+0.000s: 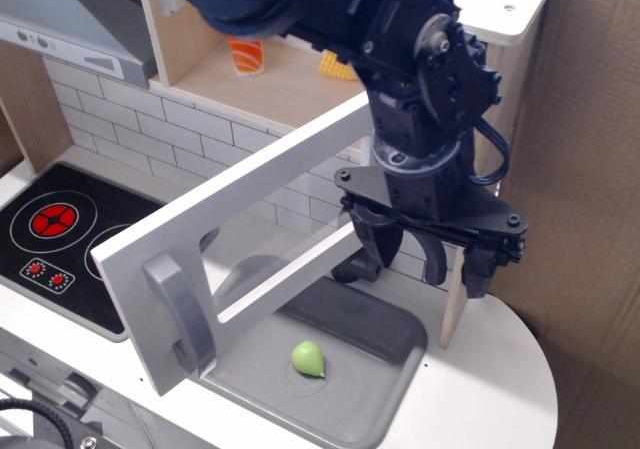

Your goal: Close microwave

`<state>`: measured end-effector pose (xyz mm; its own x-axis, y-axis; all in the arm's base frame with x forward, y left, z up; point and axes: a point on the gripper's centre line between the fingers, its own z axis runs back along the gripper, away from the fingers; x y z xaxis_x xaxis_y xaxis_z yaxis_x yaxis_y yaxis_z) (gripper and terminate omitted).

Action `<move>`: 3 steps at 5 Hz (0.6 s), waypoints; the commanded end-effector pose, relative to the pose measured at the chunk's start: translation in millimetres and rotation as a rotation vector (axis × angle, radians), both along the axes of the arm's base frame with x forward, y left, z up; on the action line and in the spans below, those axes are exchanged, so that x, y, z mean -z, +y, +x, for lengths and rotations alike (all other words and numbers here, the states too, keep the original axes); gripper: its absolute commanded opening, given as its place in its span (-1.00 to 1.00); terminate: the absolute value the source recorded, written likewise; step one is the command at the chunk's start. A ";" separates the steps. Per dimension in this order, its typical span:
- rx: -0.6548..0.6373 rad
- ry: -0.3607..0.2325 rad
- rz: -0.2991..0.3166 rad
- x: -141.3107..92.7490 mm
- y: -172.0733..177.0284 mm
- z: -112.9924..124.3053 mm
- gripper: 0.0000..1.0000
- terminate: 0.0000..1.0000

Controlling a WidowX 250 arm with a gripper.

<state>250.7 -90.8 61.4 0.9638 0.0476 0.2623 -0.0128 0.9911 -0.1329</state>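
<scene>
The microwave [270, 79] sits on the upper shelf with its cavity open; an orange-and-white item and a yellow item lie inside. Its wide white-grey door [200, 219] with a clear window swings far out over the counter towards the front left. The grey bar handle [180, 314] is at the door's free end. The black keypad panel is hidden behind my arm. My black gripper [420, 259] hangs open just in front of the door's hinge end, fingers pointing down and holding nothing.
A grey sink [385, 329] lies below the door with a small green fruit [309, 359] in it. A black hob [60, 234] is at the left. A grey range hood [70, 24] is at the top left. A cardboard wall [590, 169] stands at the right.
</scene>
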 end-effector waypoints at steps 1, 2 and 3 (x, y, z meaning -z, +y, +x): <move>0.000 0.000 0.000 0.0 0.0 0.0 1.00 -1.00; -0.049 0.007 0.032 -4.1 20.9 -5.1 1.00 -1.00; -0.057 -0.005 0.074 -9.6 44.4 -1.4 1.00 -1.00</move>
<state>244.5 -47.2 61.4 0.9680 0.0812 0.2375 -0.0704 0.9961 -0.0533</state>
